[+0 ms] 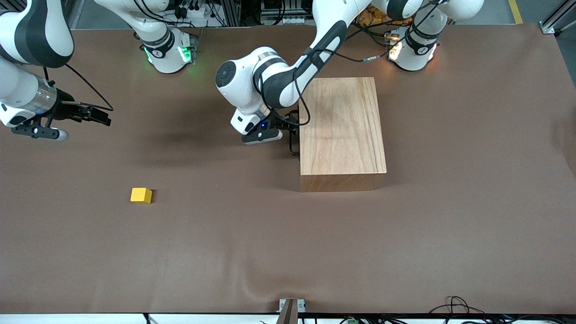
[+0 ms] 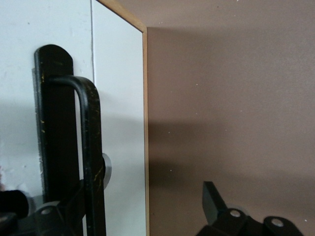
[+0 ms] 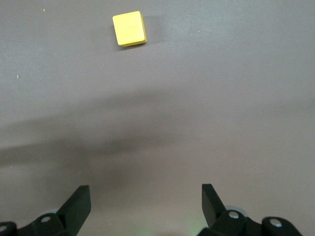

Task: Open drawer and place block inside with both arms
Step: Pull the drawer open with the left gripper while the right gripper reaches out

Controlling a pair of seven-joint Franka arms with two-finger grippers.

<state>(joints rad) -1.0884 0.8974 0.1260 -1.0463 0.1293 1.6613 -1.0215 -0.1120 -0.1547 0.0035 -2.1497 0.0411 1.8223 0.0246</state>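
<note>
The light-wood box [image 1: 342,130] stands on the table with its drawer shut. The drawer's white front [image 2: 120,123] and black bar handle [image 1: 293,135] face the right arm's end of the table. My left gripper [image 1: 291,130] is at that handle and open. In the left wrist view the handle [image 2: 91,147] crosses in front of one finger, and the other finger [image 2: 214,201] stands well clear of it over the table. The yellow block [image 1: 141,195] lies alone, nearer to the front camera. My right gripper [image 1: 101,116] is open and empty over the table. The block [image 3: 129,28] lies ahead of it.
The brown table cover [image 1: 288,252] spreads wide around the box and the block. Both arm bases [image 1: 168,54] stand along the table's edge farthest from the front camera. Cables lie at the edge nearest the front camera [image 1: 454,308].
</note>
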